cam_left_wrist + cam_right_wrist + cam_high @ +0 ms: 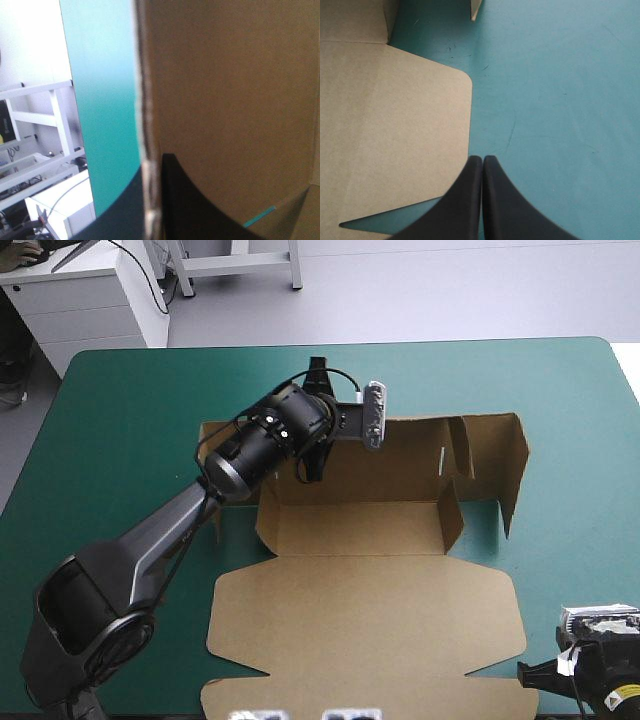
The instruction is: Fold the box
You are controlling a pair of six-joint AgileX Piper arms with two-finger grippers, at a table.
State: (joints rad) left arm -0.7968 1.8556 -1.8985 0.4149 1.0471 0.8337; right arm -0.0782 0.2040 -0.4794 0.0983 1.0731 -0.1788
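The brown box (360,620) lies mid-table with its far wall (410,455) and right wall (515,470) raised and its lid flat toward the front. My left gripper (315,420) straddles the far wall's top edge, one black finger on each side. In the left wrist view the box's board (230,100) runs edge-on between the fingers of the left gripper (150,167), which is shut on it. My right gripper (527,672) sits shut at the table's front right. In its own view the right gripper (483,157) points along the cover beside the lid's rounded corner (395,125).
Two short inner flaps (452,510) stand at the tray's near corners. The left arm hides much of the box's left wall (210,440). Teal-green cover (110,460) stretches wide to the left of the box and narrower to its right.
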